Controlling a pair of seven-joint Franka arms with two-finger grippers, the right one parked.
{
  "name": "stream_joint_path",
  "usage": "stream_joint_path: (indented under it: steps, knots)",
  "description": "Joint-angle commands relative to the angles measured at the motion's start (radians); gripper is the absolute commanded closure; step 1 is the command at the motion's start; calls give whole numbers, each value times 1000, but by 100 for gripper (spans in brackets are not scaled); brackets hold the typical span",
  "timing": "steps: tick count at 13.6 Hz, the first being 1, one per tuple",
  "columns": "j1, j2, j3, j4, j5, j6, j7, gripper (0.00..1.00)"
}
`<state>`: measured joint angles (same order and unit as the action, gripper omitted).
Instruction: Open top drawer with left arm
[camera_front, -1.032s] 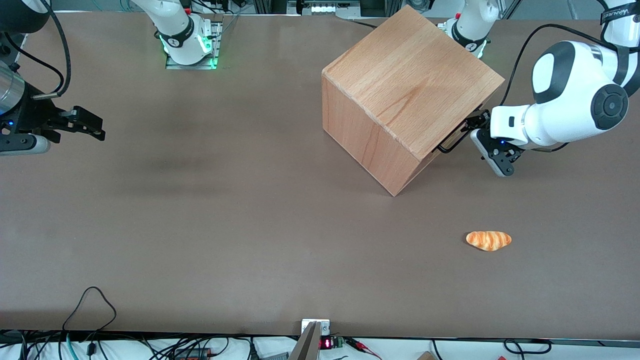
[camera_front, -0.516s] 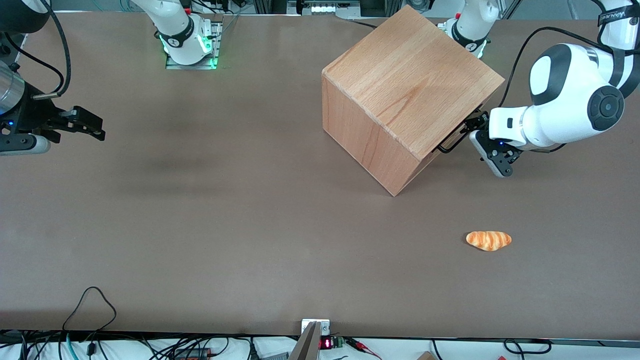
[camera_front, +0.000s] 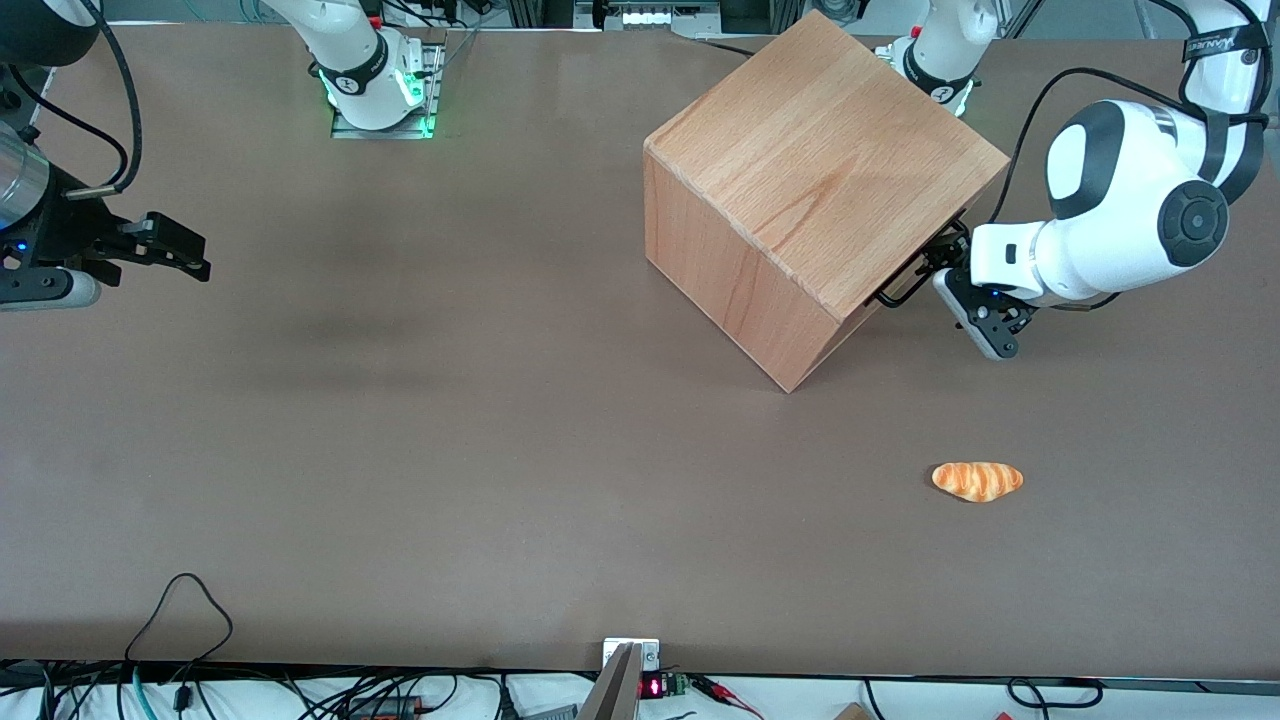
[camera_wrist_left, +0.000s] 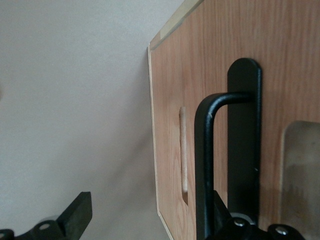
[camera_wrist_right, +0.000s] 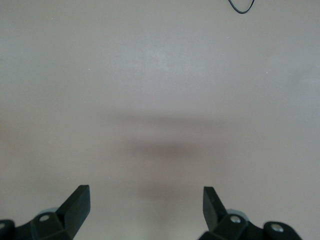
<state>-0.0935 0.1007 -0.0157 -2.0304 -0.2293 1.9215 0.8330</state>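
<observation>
The left arm (camera_front: 1110, 215) reaches sideways to the front of the wooden cabinet (camera_front: 800, 170). In the front view the cabinet's top hides the top drawer, and only its black bar handle (camera_front: 898, 290) sticks out. My gripper (camera_front: 948, 258) is at that handle's farther end. In the left wrist view the drawer's beech front panel (camera_wrist_left: 170, 100) fills the right half of the frame and the handle bar (camera_wrist_left: 203, 160) runs along it. The gripper (camera_wrist_left: 147, 217) is open wide. The bar lies between the fingers, close against one, while the other fingertip (camera_wrist_left: 80, 212) hangs off the panel's edge over the table.
A toy croissant (camera_front: 977, 480) lies on the brown table (camera_front: 450, 420), nearer the front camera than the cabinet, toward the working arm's end. The cabinet stands turned at an angle. Cables (camera_front: 185, 600) trail at the table's near edge.
The left arm's elbow and wrist have shifted slightly toward the cabinet, and the gripper has crept in a little along the handle. The cabinet and croissant have not moved.
</observation>
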Motion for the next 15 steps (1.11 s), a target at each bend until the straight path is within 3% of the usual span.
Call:
stream_joint_path:
  steps: [1, 6, 15]
  knots:
    - [0, 2, 5, -34, -27, 59, 60, 0]
    - [1, 5, 16, -30, -19, 111, 49, 0]
    - [8, 91, 160, -10, -10, 476, 102, 0]
